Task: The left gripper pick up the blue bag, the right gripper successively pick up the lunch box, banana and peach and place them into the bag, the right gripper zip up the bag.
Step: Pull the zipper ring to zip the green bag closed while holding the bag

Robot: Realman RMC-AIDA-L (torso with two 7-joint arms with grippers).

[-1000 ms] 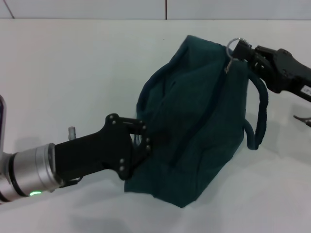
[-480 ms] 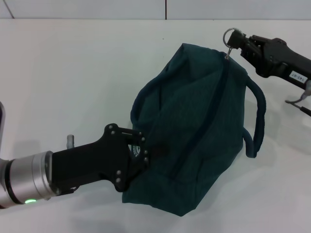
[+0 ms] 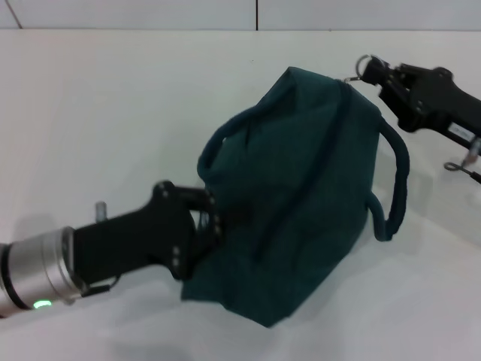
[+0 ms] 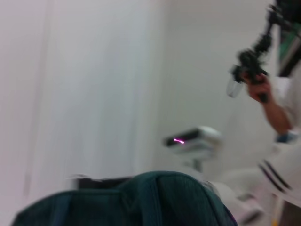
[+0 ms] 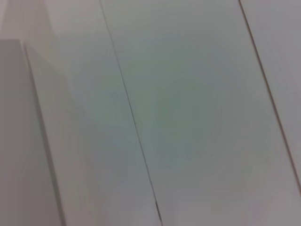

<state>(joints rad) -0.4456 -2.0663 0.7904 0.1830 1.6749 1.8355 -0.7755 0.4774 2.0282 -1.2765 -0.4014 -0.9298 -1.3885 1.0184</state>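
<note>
The blue bag point(image 3: 301, 188) sits in the middle of the white table in the head view, its zip line running closed along the top. My left gripper point(image 3: 213, 224) is shut on the bag's near left end. At the bag's far right corner, my right gripper point(image 3: 379, 75) is shut on the silver ring zipper pull point(image 3: 365, 63). One padded handle point(image 3: 394, 180) hangs on the right side, the other point(image 3: 225, 139) arches at the left. The left wrist view shows the bag's top point(image 4: 155, 197). The lunch box, banana and peach are hidden.
The white table point(image 3: 113, 113) reaches a wall at the back. A person's hand with a black device point(image 4: 256, 82) shows far off in the left wrist view. The right wrist view holds only pale panels point(image 5: 188, 117).
The right gripper has drawn the ring pull to the right, at the bag's far corner. The left arm and the bag's near end have shifted a little left and toward me.
</note>
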